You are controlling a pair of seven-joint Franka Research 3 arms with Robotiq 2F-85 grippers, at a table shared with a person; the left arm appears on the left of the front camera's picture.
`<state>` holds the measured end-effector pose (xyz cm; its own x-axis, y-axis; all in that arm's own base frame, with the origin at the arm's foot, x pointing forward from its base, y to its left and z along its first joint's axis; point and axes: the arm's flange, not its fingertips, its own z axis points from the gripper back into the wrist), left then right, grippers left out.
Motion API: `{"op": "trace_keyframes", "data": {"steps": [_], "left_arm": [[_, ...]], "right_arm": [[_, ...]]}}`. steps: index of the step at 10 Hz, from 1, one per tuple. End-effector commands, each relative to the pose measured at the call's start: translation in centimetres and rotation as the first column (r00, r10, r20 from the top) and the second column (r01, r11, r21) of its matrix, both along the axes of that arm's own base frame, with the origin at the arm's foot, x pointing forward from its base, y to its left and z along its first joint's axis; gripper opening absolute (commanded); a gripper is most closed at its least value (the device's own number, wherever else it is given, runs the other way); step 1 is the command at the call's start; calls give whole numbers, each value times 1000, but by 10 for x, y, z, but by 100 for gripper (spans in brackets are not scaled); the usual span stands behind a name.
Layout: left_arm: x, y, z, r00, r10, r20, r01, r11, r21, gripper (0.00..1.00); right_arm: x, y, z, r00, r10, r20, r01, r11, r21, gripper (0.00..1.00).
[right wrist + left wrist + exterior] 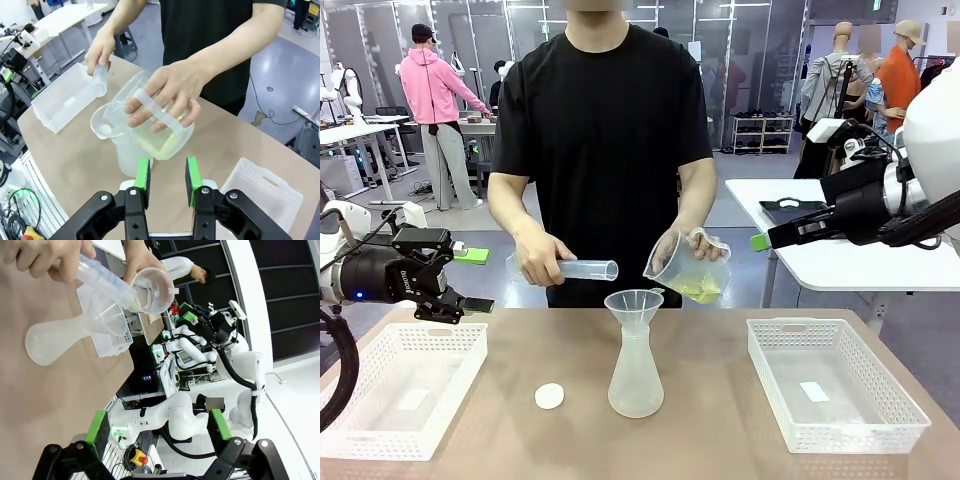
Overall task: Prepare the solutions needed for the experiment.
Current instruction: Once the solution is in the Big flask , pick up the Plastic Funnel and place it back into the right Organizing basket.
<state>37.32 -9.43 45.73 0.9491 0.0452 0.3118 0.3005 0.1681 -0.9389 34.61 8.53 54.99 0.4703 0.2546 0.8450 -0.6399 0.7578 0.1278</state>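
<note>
we judge the job barely begun: the solutions (700,291) sit as a pale yellow-green pool in the beaker (682,268) tilted in the person's hand (698,240), at one o'clock of the funnel (633,302) topping the flask (635,375), which looks empty, so the pouring is left. our left gripper (470,303), at ten o'clock, gapes empty; our right gripper (167,167), at two o'clock, holds its pads narrowly apart on nothing

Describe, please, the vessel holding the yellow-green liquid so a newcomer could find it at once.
On the brown table, a frosted flask topped by a funnel stands mid-table. Just above it, the person's hand tilts a clear handled jug; unlike the slim tube in the other hand, it holds pale yellow-green liquid.
</note>
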Motion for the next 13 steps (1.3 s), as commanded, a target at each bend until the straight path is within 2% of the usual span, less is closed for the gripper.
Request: {"op": "trace_keyframes", "data": {"steps": [1,2,3,5,6,7,9,11,13], "left_arm": [[0,0,1,1000,-7,1,7,1000,-16,100],[0,0,1,1000,-7,1,7,1000,-16,100],[0,0,1,1000,-7,1,7,1000,-16,100],[0,0,1,1000,-7,1,7,1000,-16,100],[0,0,1,1000,-7,1,7,1000,-16,100],[0,0,1,1000,-7,1,7,1000,-16,100],[0,0,1,1000,-7,1,7,1000,-16,100],[0,0,1,1000,-7,1,7,1000,-16,100],[0,0,1,1000,-7,1,7,1000,-16,100]], "right_arm": [[13,-16,-4,977,-138,-165,153,985,83,38],[18,-36,-8,961,-108,-254,165,963,214,38],[21,-51,-15,936,-105,-335,202,942,268,38],[31,-70,-29,881,2,-474,237,864,444,38],[35,-77,-35,844,90,-529,243,815,526,38],[40,-80,-43,812,133,-569,258,792,554,38],[49,-72,-59,764,239,-599,254,742,620,38],[58,-65,-70,728,263,-633,278,731,623,38],[63,-64,-75,711,270,-649,297,722,625,38]]}}
